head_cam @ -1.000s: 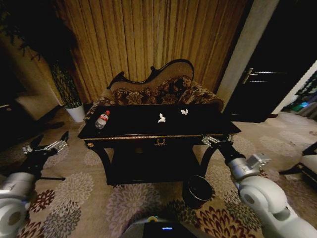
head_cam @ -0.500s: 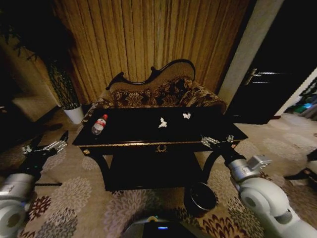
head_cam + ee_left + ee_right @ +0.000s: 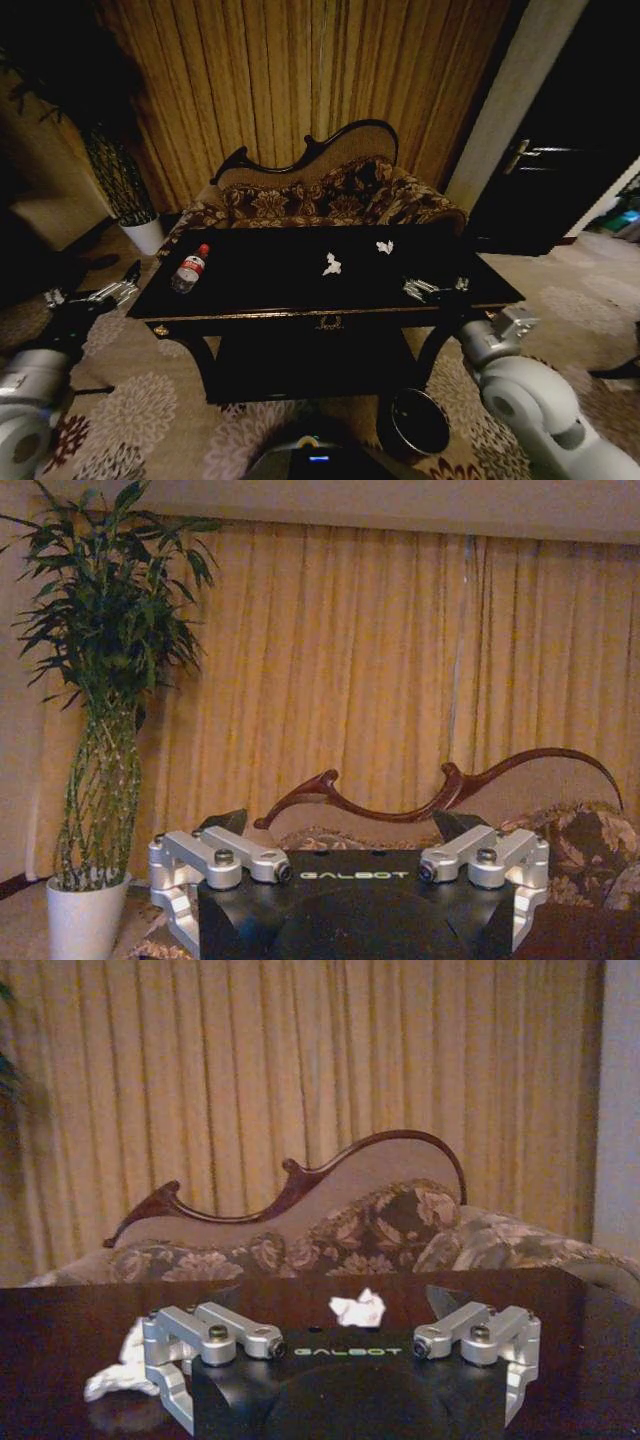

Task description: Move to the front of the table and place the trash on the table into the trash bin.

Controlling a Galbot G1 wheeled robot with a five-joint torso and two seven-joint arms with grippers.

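Our right hand (image 3: 432, 290) hovers open and empty over the table (image 3: 260, 300) at right of frame; our left hand (image 3: 92, 296), also open, waits at left; bottle (image 3: 187, 270) and wads (image 3: 332, 265) lie between.

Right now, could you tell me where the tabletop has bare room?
On the table, the widest bare patch lies between the bottle and the two paper wads. The right front corner is also bare, with the right gripper over it.
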